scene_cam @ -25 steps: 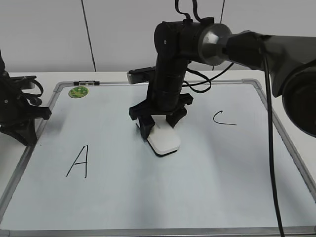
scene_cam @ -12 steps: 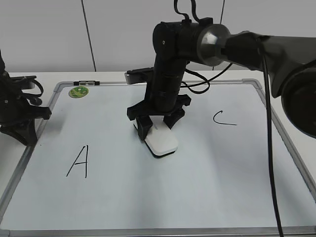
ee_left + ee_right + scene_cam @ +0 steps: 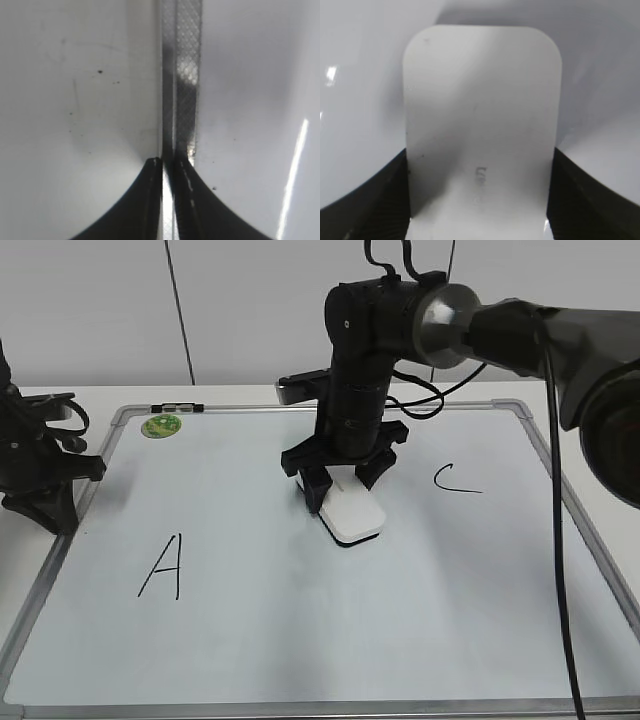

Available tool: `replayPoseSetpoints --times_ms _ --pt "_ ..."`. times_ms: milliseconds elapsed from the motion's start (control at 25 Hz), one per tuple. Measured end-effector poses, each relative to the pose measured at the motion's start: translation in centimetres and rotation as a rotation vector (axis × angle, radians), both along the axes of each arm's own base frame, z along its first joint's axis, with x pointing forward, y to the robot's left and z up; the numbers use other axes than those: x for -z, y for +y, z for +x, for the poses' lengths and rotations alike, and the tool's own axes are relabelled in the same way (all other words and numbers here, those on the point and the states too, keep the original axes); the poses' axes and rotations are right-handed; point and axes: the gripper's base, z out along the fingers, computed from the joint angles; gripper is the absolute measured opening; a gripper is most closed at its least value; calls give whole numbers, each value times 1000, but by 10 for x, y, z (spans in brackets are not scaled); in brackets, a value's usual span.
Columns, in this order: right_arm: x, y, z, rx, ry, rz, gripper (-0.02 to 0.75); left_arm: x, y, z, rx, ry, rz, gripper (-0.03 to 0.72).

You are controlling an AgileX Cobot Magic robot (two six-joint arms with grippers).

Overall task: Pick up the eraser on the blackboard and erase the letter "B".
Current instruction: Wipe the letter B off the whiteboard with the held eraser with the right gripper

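Right hand (image 3: 344,483) clamps eraser (image 3: 352,515) on blackboard (image 3: 300,640); keep it flat, scrub toward 9 o'clock. Left hand (image 3: 168,165) pinched, empty.

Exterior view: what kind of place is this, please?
Probably a lab or office test bench: a framed whiteboard with marker letters lies flat on a white table, plain wall panels behind, two black arms working.

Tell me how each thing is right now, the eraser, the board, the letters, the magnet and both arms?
eraser: flat on the board, clamped in the right jaws
blackboard: lying flat; A and C written, no B showing
letter A: unwiped
letter C: unwiped
green magnet: stuck near the top-left corner
right gripper: shut on the eraser
left gripper: shut, at the board's left frame
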Motion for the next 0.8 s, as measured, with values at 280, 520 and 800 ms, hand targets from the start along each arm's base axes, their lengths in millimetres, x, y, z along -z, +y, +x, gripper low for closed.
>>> replayPoseSetpoints --times_ms 280,520,800 --pt "0 -6 3 21 -33 -63 524 0 -1 0 -6 1 -8 81" --pt "0 -7 4 35 -32 -62 524 1 -1 0 -7 3 -10 81" --pt "0 -6 3 42 -8 -15 524 1 -1 0 -7 3 -10 81"
